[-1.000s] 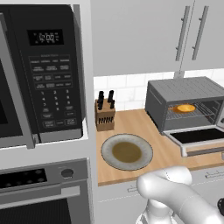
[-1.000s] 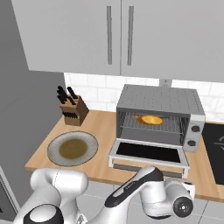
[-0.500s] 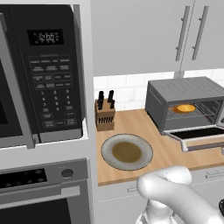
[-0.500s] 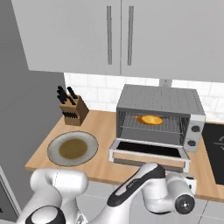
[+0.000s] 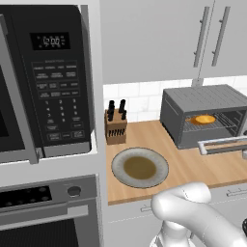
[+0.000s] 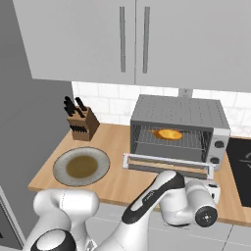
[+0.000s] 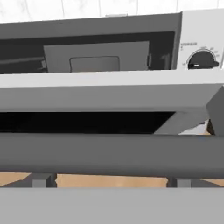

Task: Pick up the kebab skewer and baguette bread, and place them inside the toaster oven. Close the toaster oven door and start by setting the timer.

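The gripper's state cannot be told from these views. Directly ahead of the hand camera runs the grey bar handle (image 7: 109, 159) of the toaster oven door (image 6: 167, 164), partly raised. Beyond it, the baguette bread (image 6: 168, 134) lies on the rack inside the toaster oven (image 6: 179, 128). Far left sits a plate (image 6: 81, 166).

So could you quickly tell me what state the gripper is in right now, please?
Gripper: its jaws cannot be made out in the pictures, so open or closed cannot be told; the hand view looks straight at the toaster oven door and its bar handle.
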Robot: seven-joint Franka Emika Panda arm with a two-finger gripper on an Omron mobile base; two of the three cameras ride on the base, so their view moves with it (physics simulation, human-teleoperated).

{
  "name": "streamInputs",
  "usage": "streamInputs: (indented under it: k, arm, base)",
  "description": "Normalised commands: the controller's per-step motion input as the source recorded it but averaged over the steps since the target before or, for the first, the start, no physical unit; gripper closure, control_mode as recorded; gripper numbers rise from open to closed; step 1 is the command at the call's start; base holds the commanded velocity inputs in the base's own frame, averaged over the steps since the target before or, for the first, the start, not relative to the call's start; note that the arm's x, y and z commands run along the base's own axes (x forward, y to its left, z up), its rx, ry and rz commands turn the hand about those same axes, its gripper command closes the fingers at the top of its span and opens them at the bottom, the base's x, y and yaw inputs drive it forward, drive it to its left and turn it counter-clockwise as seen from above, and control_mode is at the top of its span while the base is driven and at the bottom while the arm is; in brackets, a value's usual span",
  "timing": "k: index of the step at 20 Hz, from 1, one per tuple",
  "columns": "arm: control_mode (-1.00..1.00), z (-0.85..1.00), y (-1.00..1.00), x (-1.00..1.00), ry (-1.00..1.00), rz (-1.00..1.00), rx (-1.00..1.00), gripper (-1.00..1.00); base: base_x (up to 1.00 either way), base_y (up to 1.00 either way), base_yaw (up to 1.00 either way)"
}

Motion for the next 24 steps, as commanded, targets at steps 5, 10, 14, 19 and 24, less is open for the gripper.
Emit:
streamInputs:
  k: [5,10,14,19,24]
  arm:
    - [-1.00,0.39,0.15,0.40,-0.07,0.00,0.00,-1.00]
    - [-1.00,0.32,0.16,0.41,-0.05,0.00,0.00,-1.00]
    - [-1.00,0.21,0.18,0.41,-0.03,0.00,0.00,-1.00]
    - [-1.00,0.15,0.20,0.41,-0.02,0.00,0.00,-1.00]
    - [-1.00,0.08,0.20,0.40,-0.01,0.00,0.00,-1.00]
  base:
    - [0.00,0.00,0.00]
    - [0.00,0.00,0.00]
    - [0.00,0.00,0.00]
    - [0.00,0.00,0.00]
    - [0.00,0.00,0.00]
